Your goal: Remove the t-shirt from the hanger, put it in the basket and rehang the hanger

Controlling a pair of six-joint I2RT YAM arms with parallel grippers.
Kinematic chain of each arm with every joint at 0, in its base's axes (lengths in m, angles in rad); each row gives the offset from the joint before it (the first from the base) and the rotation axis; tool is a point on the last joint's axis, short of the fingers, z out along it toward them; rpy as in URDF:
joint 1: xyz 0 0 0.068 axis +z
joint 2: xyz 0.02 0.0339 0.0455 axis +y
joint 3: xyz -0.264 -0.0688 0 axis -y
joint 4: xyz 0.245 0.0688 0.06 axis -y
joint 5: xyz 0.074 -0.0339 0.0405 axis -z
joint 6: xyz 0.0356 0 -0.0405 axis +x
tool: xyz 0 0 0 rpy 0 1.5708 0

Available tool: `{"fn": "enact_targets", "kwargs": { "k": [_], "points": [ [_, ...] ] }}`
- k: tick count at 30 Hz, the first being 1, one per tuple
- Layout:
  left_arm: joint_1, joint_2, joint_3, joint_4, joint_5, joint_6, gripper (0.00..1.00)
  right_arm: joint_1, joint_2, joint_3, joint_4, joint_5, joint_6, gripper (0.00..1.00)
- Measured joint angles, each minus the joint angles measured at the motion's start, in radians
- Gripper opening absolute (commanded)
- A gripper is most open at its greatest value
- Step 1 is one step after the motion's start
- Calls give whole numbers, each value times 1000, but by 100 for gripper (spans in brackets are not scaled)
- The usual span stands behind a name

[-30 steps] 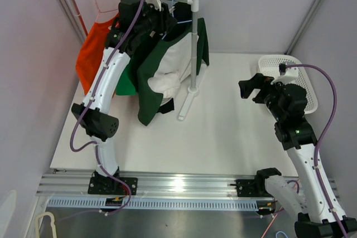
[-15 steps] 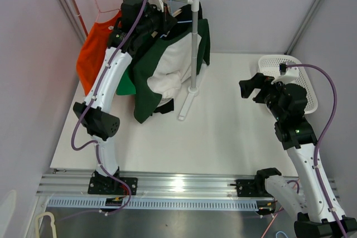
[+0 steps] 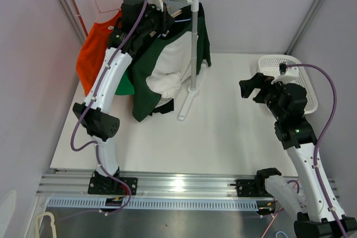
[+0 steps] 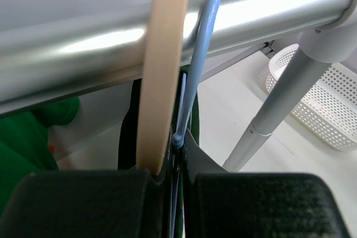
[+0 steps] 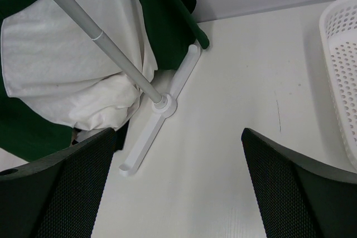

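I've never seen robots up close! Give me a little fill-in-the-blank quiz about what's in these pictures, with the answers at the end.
1. At the left end of the rail, the garment is ___ in colour.
2. The white basket stands on the table near the ___ arm.
3. The right gripper hangs over the table with its jaws ___.
4. The left gripper has its jaws closed on a thin ___ hanger at the rail.
Missing words: orange; right; open; blue.

The t-shirt [image 3: 173,59] hides most of the blue hanger [image 4: 199,54]; the wrist view's lower edge crops the left gripper [image 4: 174,193].
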Motion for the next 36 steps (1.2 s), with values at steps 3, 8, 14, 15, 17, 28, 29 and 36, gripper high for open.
{"fn": "enact_targets", "kwargs": {
  "k": [3, 8, 14, 15, 17, 28, 29, 36],
  "points": [
    [-1, -8, 0, -14, -25, -1, 1, 0, 1, 0, 0, 0, 0, 99],
    [7, -23, 0, -28, -64, -5, 1, 0, 3, 0, 0, -2, 0, 99],
    [84, -23, 0, -35, -34, -65, 1, 0, 3, 2, -8, -3, 0, 100],
    [109, -23, 0, -36, -22, -79, 1, 0, 3, 4, -10, -3, 0, 99],
    [168, -22, 1, -36, 5, -108, 1, 0, 3, 10, -11, -3, 0, 99],
    [248, -12, 23, -29, 61, -177, 1, 0, 3, 28, -17, -3, 0, 99],
    [232, -12, 27, -29, 61, -176, 1, 0, 3, 28, -17, -3, 0, 99],
    [123, -16, 43, -28, 72, -173, 1, 0, 3, 28, -18, -3, 0, 99]
  ]
}}
